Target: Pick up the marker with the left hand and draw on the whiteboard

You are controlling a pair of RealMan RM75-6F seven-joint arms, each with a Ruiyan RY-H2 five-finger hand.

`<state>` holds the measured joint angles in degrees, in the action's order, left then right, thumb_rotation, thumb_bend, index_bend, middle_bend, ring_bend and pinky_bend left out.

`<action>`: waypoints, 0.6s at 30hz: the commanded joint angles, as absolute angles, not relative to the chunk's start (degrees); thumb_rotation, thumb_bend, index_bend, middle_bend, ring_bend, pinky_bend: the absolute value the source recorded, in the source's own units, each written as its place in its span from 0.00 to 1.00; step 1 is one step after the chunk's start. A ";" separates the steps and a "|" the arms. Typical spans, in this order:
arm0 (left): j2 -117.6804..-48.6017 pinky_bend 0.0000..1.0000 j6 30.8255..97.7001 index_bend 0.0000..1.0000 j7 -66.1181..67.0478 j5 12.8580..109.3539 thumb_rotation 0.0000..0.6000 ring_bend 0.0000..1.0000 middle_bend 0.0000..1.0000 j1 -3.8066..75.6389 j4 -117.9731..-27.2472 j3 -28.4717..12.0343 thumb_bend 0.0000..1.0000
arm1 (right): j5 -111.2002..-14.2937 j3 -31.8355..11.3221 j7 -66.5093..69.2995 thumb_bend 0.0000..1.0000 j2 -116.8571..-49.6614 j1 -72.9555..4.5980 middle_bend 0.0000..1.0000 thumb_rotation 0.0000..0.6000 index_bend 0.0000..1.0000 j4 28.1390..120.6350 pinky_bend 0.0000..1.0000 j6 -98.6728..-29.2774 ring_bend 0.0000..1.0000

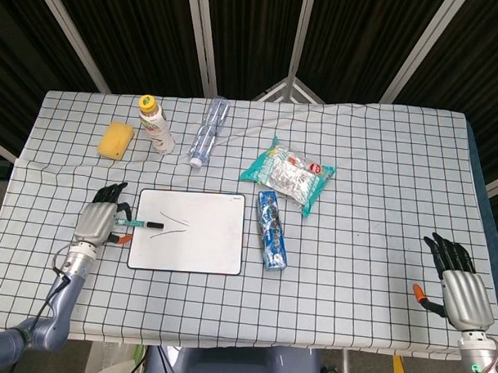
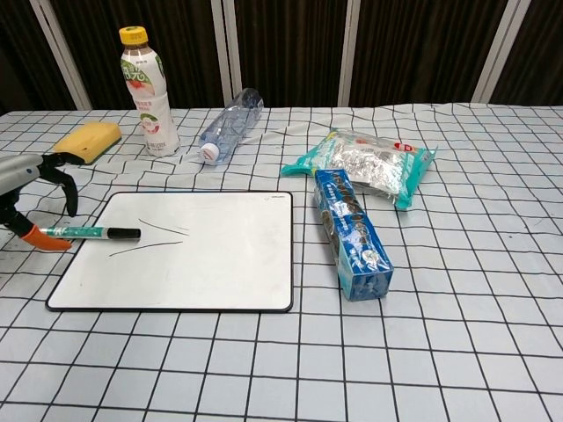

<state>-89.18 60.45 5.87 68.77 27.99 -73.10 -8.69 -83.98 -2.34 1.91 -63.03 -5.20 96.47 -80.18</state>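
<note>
The whiteboard point(image 1: 199, 242) point(image 2: 220, 255) lies flat at the left front of the table, with two thin black strokes on its left part. My left hand point(image 1: 96, 222) point(image 2: 25, 180) sits just off the board's left edge and has let go of the green marker point(image 1: 140, 224) point(image 2: 88, 233). The marker lies nearly level, its black tip over the board's left side beside the strokes. Whether the tip touches the surface I cannot tell. My right hand point(image 1: 460, 285) hangs above the table's front right, holding nothing, fingers spread; only the head view shows it.
A yellow sponge point(image 1: 116, 139) point(image 2: 88, 139), an upright drink bottle point(image 1: 155, 124) point(image 2: 146, 92) and a lying clear bottle point(image 1: 208, 130) point(image 2: 230, 123) sit behind the board. A snack bag point(image 1: 289, 176) point(image 2: 365, 163) and a blue biscuit pack point(image 1: 272, 230) point(image 2: 352, 233) lie to its right.
</note>
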 commanded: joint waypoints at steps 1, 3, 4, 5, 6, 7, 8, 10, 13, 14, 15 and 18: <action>-86.04 0.00 61.79 0.48 4.73 68.39 1.00 0.00 0.00 26.48 -77.92 -8.91 0.07 | -83.98 -2.31 1.95 0.35 -62.99 -5.20 0.00 1.00 0.00 96.47 0.00 -80.13 0.00; -83.54 0.00 63.29 0.47 3.82 69.22 1.00 0.00 0.00 25.49 -81.83 -8.89 0.06 | -83.99 -2.29 1.93 0.35 -62.96 -5.22 0.00 1.00 0.00 96.49 0.00 -80.08 0.00; -82.40 0.00 64.09 0.46 3.29 69.82 1.00 0.00 0.00 24.97 -83.60 -8.79 0.06 | -84.04 -2.27 1.91 0.35 -62.94 -5.22 0.00 1.00 0.00 96.48 0.00 -80.08 0.00; -81.15 0.00 64.83 0.43 2.63 70.43 1.00 0.00 0.00 24.40 -85.47 -8.63 0.06 | -84.10 -2.25 1.90 0.35 -62.92 -5.22 0.00 1.00 0.00 96.47 0.00 -80.09 0.00; -79.23 0.00 65.94 0.38 1.45 71.40 1.00 0.00 0.00 23.43 -88.23 -8.25 0.06 | -84.15 -2.21 1.89 0.35 -62.89 -5.20 0.00 1.00 0.00 96.45 0.00 -80.10 0.00; -77.92 0.00 66.77 0.33 0.54 72.09 1.00 0.00 0.00 22.66 -90.01 -7.91 0.06 | -84.16 -2.21 1.90 0.35 -62.88 -5.20 0.00 1.00 0.00 96.44 0.00 -80.10 0.00; -76.43 0.00 67.61 0.22 -0.53 72.77 1.00 0.00 0.00 21.71 -91.88 -7.38 0.06 | -84.14 -2.22 1.91 0.35 -62.87 -5.21 0.00 1.00 0.00 96.43 0.00 -80.09 0.00; -74.01 0.00 68.35 0.06 -1.92 73.60 1.00 0.00 0.00 20.37 -94.53 -6.36 0.06 | -84.15 -2.26 1.95 0.35 -62.89 -5.22 0.00 1.00 0.00 96.42 0.00 -80.12 0.00; -69.08 0.00 71.04 0.00 -2.85 75.09 1.00 0.00 0.00 17.55 -99.05 -4.65 0.06 | -84.17 -2.25 1.81 0.35 -63.00 -5.26 0.00 1.00 0.00 96.41 0.00 -80.06 0.00; -68.03 0.00 72.38 0.00 -2.26 75.79 1.00 0.00 0.00 16.73 -99.50 -4.21 0.06 | -84.18 -2.25 1.72 0.35 -63.03 -5.28 0.00 1.00 0.00 96.42 0.00 -80.05 0.00; -66.90 0.00 74.27 0.00 -0.90 77.11 1.00 0.00 0.00 15.71 -99.47 -3.52 0.06 | -84.21 -2.23 1.54 0.35 -63.08 -5.27 0.00 1.00 0.00 96.40 0.00 -80.08 0.00; -65.87 0.00 79.45 0.00 3.56 80.67 1.00 0.00 0.00 13.16 -97.00 -1.79 0.06 | -84.25 -2.25 1.28 0.35 -63.17 -5.26 0.00 1.00 0.00 96.39 0.00 -80.19 0.00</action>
<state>-67.65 75.00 0.12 77.24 16.10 -98.11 -3.88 -84.25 -2.25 1.28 -63.16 -5.26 96.39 -80.19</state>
